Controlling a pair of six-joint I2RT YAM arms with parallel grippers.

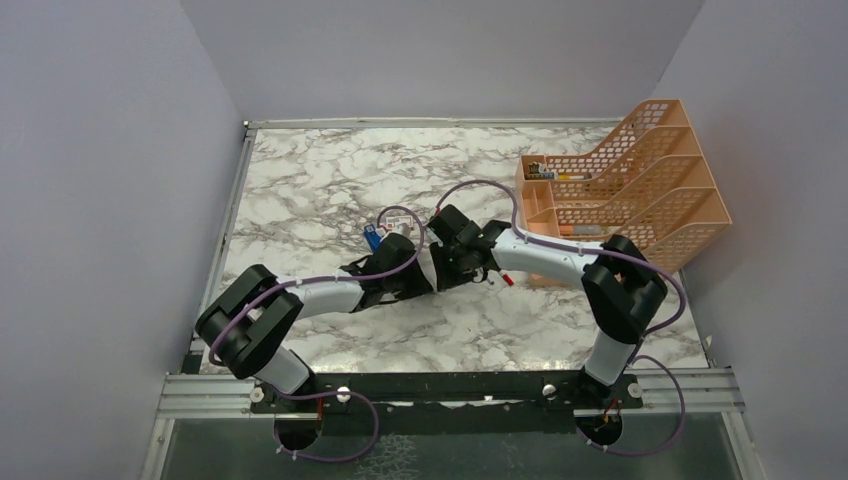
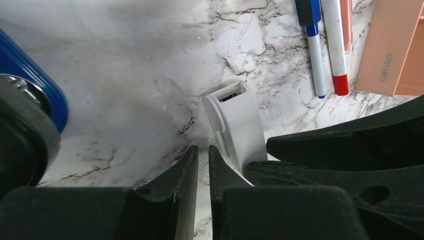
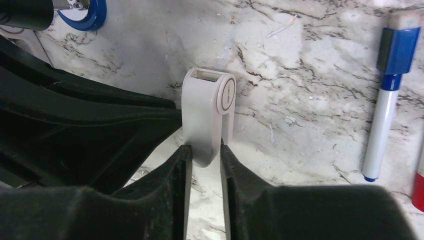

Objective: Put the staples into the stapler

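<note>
Right fingers (image 3: 245,185) pinch the white block (image 3: 207,107), not staples; left fingers (image 2: 175,180) nearly together, empty, near the stapler (image 2: 30,85). Loading not begun, I reckon: next, drop this, find staples.

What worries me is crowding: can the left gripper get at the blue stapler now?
Probably yes: the stapler lies just beside the left gripper, nothing between; its nearly shut jaws must open first.

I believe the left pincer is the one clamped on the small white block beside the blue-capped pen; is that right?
Not quite: it is the right pincer that is clamped on the small white block beside the blue-capped pen, as the right wrist view shows. The left pincer is closed with nothing between its tips.
</note>
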